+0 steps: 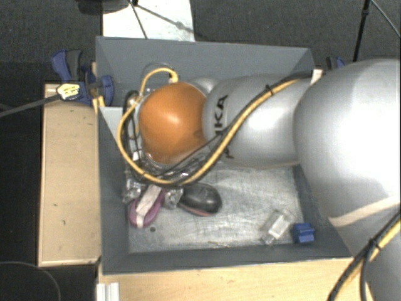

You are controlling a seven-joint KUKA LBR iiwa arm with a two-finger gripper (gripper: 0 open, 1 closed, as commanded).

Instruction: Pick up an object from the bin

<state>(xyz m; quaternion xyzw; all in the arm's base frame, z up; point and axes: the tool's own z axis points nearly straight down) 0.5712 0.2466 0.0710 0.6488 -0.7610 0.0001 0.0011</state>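
Arm (pixel 263 124) down in the bin's (pixel 188 58) near-left corner.
A dark oval thing (pixel 202 200) lay just right of the fingers (pixel 133 191). A purple-and-white thing (pixel 145 208) lay right beside them, slanting near-left to far-right. Their spread could not be told.

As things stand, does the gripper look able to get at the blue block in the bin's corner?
Probably yes: the blue block lies bare, with only a clear piece beside it. The gripper sits across the bin, and the corner walls may crowd it.
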